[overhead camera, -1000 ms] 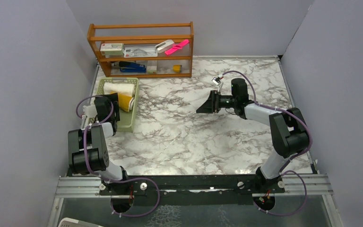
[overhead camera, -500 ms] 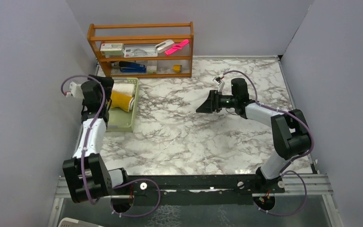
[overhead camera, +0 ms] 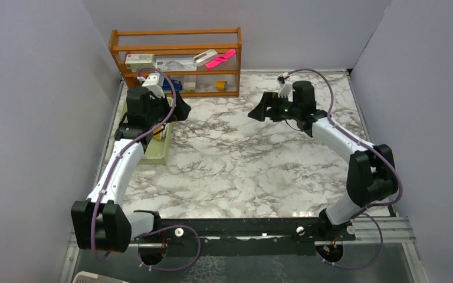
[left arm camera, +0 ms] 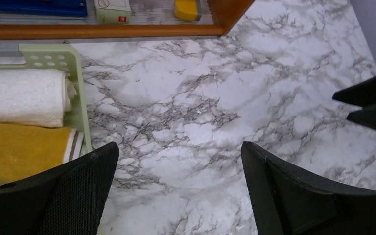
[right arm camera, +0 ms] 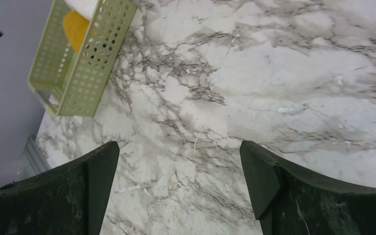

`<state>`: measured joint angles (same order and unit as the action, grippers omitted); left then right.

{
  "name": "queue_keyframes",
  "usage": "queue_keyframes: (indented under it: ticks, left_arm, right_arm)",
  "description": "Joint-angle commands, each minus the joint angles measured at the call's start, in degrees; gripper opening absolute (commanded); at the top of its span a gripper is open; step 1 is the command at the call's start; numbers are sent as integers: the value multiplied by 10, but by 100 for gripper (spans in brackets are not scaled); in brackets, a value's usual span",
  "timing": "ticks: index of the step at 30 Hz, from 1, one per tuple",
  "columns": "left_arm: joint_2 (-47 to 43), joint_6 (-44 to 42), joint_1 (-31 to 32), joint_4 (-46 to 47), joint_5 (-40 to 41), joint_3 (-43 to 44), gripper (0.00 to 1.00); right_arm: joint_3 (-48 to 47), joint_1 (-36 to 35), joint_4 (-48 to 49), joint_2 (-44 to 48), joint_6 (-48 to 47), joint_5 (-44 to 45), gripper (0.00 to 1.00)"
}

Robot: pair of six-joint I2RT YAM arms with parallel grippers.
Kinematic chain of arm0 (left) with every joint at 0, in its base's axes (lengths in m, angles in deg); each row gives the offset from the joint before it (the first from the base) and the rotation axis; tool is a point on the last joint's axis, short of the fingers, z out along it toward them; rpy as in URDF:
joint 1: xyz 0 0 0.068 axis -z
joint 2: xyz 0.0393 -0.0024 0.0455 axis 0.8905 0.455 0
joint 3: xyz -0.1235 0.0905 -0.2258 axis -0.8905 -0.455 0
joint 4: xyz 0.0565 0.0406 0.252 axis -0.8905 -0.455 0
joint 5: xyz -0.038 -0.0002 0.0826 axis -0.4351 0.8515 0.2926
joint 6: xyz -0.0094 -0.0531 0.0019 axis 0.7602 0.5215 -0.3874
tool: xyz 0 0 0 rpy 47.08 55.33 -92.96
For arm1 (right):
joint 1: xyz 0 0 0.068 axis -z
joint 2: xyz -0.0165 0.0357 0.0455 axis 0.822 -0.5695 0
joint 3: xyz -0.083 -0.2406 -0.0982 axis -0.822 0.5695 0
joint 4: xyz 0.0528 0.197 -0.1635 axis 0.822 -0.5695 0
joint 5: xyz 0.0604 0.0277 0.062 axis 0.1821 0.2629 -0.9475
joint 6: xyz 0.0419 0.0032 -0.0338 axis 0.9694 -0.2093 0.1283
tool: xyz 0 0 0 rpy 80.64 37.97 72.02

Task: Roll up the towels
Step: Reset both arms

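Two rolled towels lie side by side in a pale green basket [left arm camera: 74, 62]. The white towel [left arm camera: 23, 97] is farther back and the mustard-yellow towel [left arm camera: 23, 150] is nearer, showing brown and white stripes at its end. Both also show in the right wrist view, yellow [right arm camera: 75, 27] and white [right arm camera: 85, 6]. My left gripper [left arm camera: 178, 152] is open and empty, held over bare marble just right of the basket. My right gripper [right arm camera: 178, 149] is open and empty above the table's middle. In the top view the left arm hides most of the basket [overhead camera: 157, 151].
A wooden shelf [overhead camera: 177, 59] with stationery stands at the back left, close behind the left gripper [overhead camera: 177, 112]. The right gripper [overhead camera: 258, 111] faces it across the marble table. Grey walls close in both sides.
The left arm has swung up from the basket's left side, over it, toward the shelf and the table's middle. The right gripper has risen and moved back a little.
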<state>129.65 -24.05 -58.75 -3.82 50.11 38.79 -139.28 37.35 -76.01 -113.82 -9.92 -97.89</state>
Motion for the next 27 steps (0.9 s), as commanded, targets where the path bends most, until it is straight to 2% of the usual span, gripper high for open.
queue_keyframes:
  ticks: [1,5,8,14,27]
  left_arm:
    - [-82,-121,5,-16,-49,-26,99]
    - [-150,-174,5,-12,-46,-66,99]
    - [-179,-174,5,6,-29,-97,99]
    - [-179,-172,5,4,-60,-92,99]
    - [-196,-165,5,20,-62,-104,99]
  right_arm:
    - [-1,-3,-32,47,-17,96,96]
    - [17,-2,-25,80,-30,118,96]
    - [27,-2,-21,93,-33,123,96]
    - [60,-2,22,133,-35,95,99]
    - [105,-2,74,177,-42,59,100]
